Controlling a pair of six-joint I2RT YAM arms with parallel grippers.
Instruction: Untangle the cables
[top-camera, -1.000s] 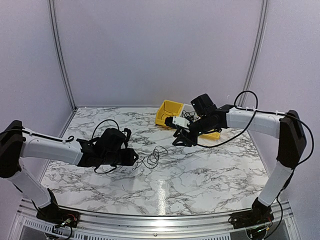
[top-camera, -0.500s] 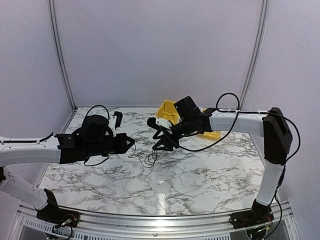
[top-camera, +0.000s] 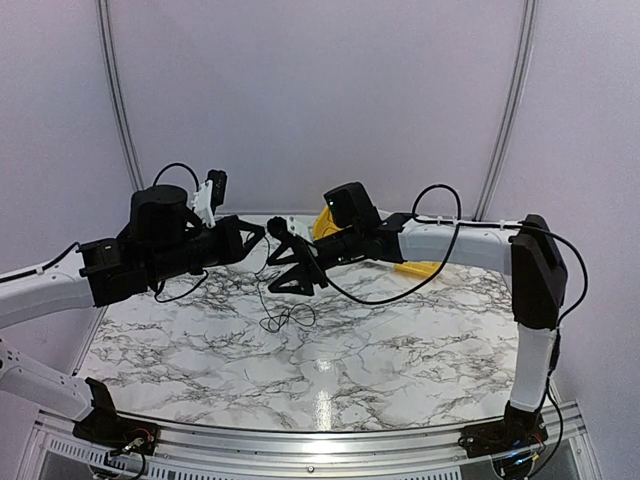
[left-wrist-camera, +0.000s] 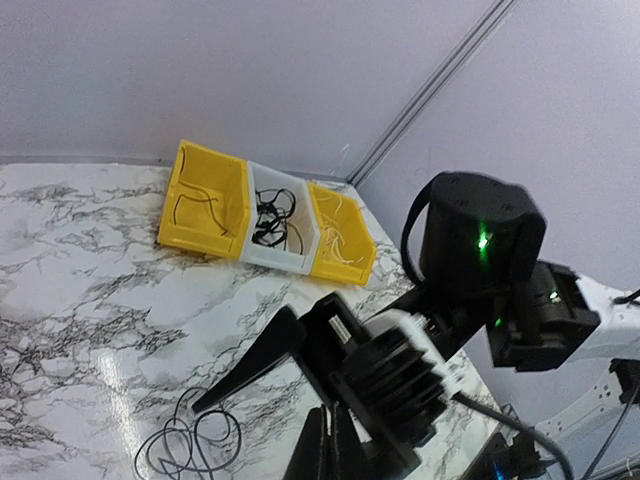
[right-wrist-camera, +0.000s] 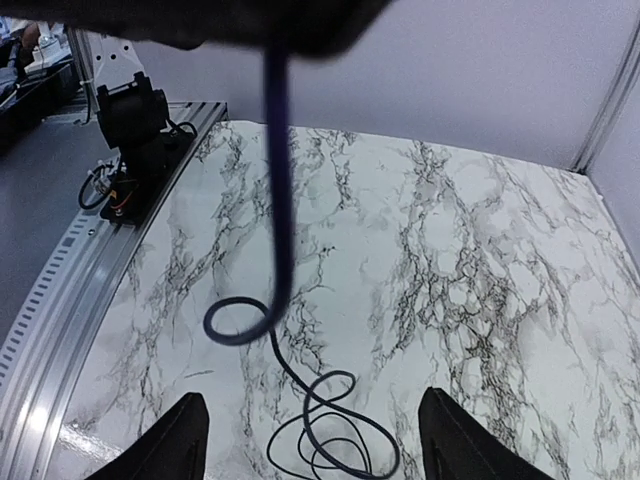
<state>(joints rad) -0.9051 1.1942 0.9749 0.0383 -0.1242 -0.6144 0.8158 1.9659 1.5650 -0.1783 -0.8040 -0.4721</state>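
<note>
Currently, left gripper (top-camera: 258, 236) is clenching a strand of the cables (top-camera: 287, 318), the rest trailing onto the table (top-camera: 420, 340); right gripper (top-camera: 282, 257) is hanging released just right of it.

Bright, even, soft light; shadows faint.
Glare streak on table (top-camera: 322, 378) front-ctr; rt wrist view: close-up cable (right-wrist-camera: 277, 150) blurred, bkgd sharp; top view bows slightly at edges.
</note>
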